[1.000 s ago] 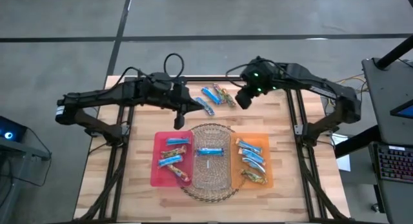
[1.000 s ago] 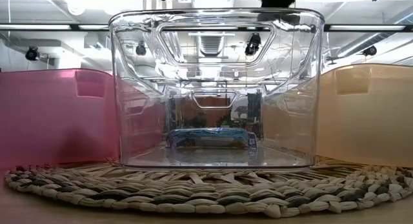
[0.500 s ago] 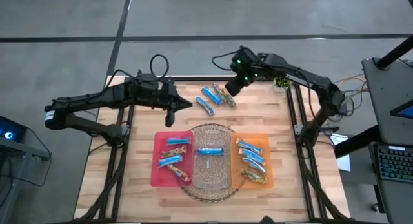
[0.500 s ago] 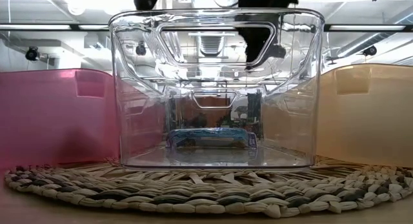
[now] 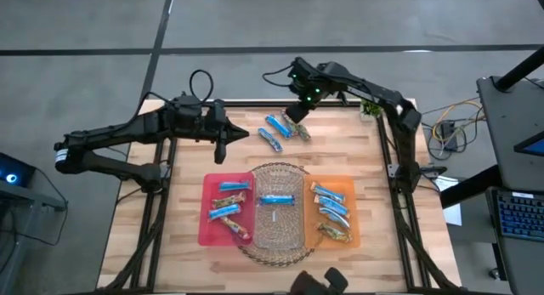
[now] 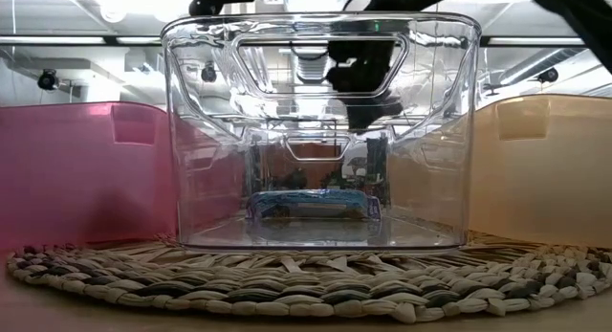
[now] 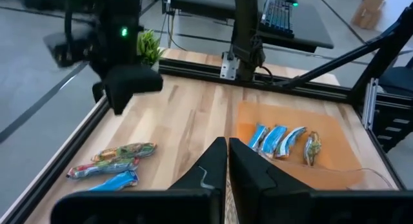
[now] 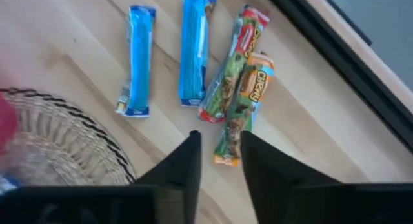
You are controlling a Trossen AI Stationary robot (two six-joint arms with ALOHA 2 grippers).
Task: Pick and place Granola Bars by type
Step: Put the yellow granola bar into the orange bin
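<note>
Several granola bars lie loose on the wood near the table's far edge: two blue ones (image 8: 139, 59) (image 8: 197, 46) and two brown and green ones (image 8: 233, 62) (image 8: 246, 104), side by side. My right gripper (image 8: 219, 156) hangs open over them (image 5: 296, 113), pointing down, its fingers clear of the bars. My left gripper (image 5: 223, 152) is shut and empty (image 7: 227, 161), in the air left of the loose bars. More bars lie in the pink tray (image 5: 206, 223) and the orange tray (image 5: 350, 189). One blue bar (image 6: 311, 204) rests flat in the clear bin (image 6: 320, 45).
The clear bin stands on a round woven mat (image 5: 255, 248) between the two trays at the table's near middle. A small green plant (image 5: 370, 110) sits at the far right corner. Black frame rails (image 5: 391, 159) run along the table's sides.
My right gripper has swung toward the table's far left and come down over the loose bars, tipping further downward. My left gripper has drawn back toward the table's left edge. No bar has moved.
</note>
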